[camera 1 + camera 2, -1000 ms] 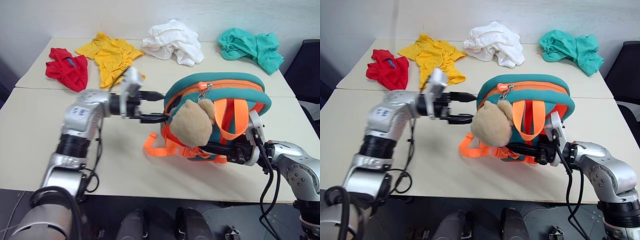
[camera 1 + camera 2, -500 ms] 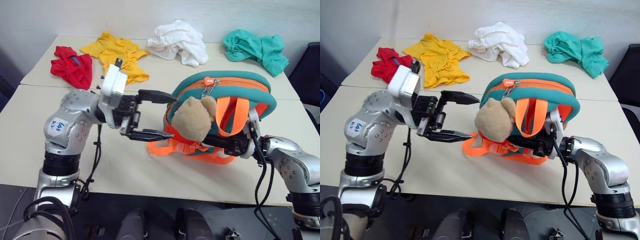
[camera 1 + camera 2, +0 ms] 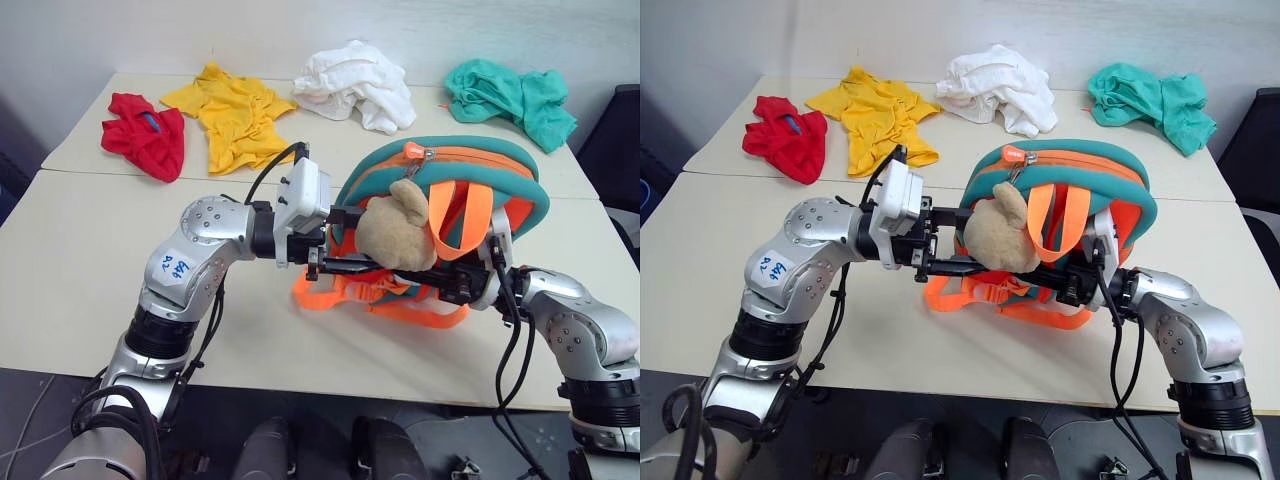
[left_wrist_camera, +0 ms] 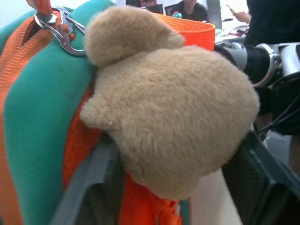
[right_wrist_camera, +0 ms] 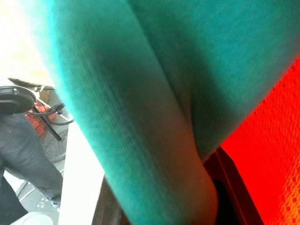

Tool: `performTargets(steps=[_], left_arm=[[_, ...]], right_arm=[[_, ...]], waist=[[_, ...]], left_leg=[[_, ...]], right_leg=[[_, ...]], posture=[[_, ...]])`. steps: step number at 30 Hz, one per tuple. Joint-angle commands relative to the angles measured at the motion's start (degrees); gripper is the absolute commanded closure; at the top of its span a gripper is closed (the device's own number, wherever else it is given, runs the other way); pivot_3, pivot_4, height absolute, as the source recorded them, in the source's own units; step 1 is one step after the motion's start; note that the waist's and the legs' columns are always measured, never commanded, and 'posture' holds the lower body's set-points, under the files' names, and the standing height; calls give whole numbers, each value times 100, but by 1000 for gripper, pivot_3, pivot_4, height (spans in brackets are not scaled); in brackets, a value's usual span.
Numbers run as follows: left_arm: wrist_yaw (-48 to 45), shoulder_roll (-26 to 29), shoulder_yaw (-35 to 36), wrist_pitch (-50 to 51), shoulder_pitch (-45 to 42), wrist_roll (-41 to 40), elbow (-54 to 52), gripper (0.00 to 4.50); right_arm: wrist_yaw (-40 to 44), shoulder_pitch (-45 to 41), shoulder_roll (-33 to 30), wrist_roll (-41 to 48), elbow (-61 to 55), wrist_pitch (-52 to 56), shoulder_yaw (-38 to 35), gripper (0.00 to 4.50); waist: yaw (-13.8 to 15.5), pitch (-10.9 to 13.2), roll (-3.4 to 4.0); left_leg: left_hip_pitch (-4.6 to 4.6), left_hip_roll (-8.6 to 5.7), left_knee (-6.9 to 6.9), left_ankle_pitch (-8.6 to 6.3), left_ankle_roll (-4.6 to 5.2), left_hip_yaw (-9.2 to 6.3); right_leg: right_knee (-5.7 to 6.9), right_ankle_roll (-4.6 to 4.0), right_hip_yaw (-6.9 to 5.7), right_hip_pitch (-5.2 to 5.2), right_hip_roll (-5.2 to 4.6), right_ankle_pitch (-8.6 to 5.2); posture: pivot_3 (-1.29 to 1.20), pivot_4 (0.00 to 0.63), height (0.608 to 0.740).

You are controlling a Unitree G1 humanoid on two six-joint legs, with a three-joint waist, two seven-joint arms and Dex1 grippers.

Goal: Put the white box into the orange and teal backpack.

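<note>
The orange and teal backpack (image 3: 450, 160) stands upright on the table, its tan plush bear (image 3: 395, 235) facing me. My left gripper (image 3: 340, 240) reaches in level from the left. Its fingers (image 4: 89, 192) press on the bear (image 4: 173, 117) and the backpack's front from either side. From the right, my right gripper (image 3: 455, 288) is shut on the backpack's lower edge among the orange straps. Teal and orange fabric (image 5: 154, 93) lies close against it. The white box is out of view.
Along the far side of the table (image 3: 80, 270) lie a red garment (image 3: 140, 135), a yellow one (image 3: 235, 110), a white cloth (image 3: 355, 85) and a teal garment (image 3: 510, 95). A dark chair (image 3: 615, 130) stands at the right edge.
My left gripper has moved right to the backpack, and its wide-open fingers have closed in around the bear. The backpack now stands a little more upright. The right gripper keeps its hold.
</note>
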Motion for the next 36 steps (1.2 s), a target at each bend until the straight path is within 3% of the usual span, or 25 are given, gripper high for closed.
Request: performTargets(steps=[1,4,6,9,12,16,20,28,32,36], left_arm=[[46,42,587,271,34,-624,-225,3000],[-336,509,1080,597,-18,-1166,-134,3615],[-534,932,1346,524,-70,-1094,213,3890],[-614,1643,1560,235,-347,-569,1540,3890],[-608,1935,1241,-298,-407,133,2692,3890],[-600,1761,501,-1181,-165,1068,3423,3890],[-474,1042,478,-1134,142,897,3469,3890],[-248,389,423,-753,1163,712,2252,3890],[29,408,579,-434,1572,645,1708,2725],[79,630,961,-340,1963,451,1264,1309]], right_arm=[[-84,117,50,89,-265,-142,-223,4038],[-89,252,51,70,-276,-190,-270,4038],[-111,329,55,73,-283,-232,-301,4038],[-197,449,87,115,-287,-289,-405,4038],[-211,536,85,84,-283,-353,-437,4038],[-256,545,89,99,-275,-383,-468,4038],[-322,579,133,127,-343,-379,-444,4038],[-447,629,208,232,-371,-317,-461,4038],[-530,628,198,355,-342,-173,-508,4038],[-413,695,67,259,-337,-276,-545,2774]], waist=[[-2,0,0],[-46,0,0],[-79,0,0],[-114,0,0],[-126,0,1],[-120,0,1],[-98,0,0],[-121,0,0],[-93,0,0],[-117,0,0]], left_leg=[[-1,1,0,0,0,-2],[0,6,-1,0,-2,-2],[0,6,-2,0,-3,-2],[3,5,-5,0,-4,1],[16,2,-14,0,-4,14],[21,-2,-34,0,-3,23],[10,-2,-31,-1,-1,22],[15,2,-33,0,-1,22],[15,0,-29,0,-1,14],[15,1,-32,-1,-1,12]], right_leg=[[0,0,3,0,-4,0],[0,0,3,-1,-4,0],[0,-1,1,0,-3,-1],[2,-3,-9,-2,5,-2],[5,-4,-25,-1,24,-3],[-1,-3,-21,-4,21,-3],[-3,-3,-19,-11,6,-2],[0,-2,-12,-9,-7,-2],[-2,-2,1,-2,-14,-2],[-5,-3,9,-2,-15,-2]], posture=[[0,150,740],[0,150,740],[0,150,740],[0,150,740],[0,150,740],[0,150,740],[0,150,740],[0,150,740],[0,150,740],[0,150,740]])
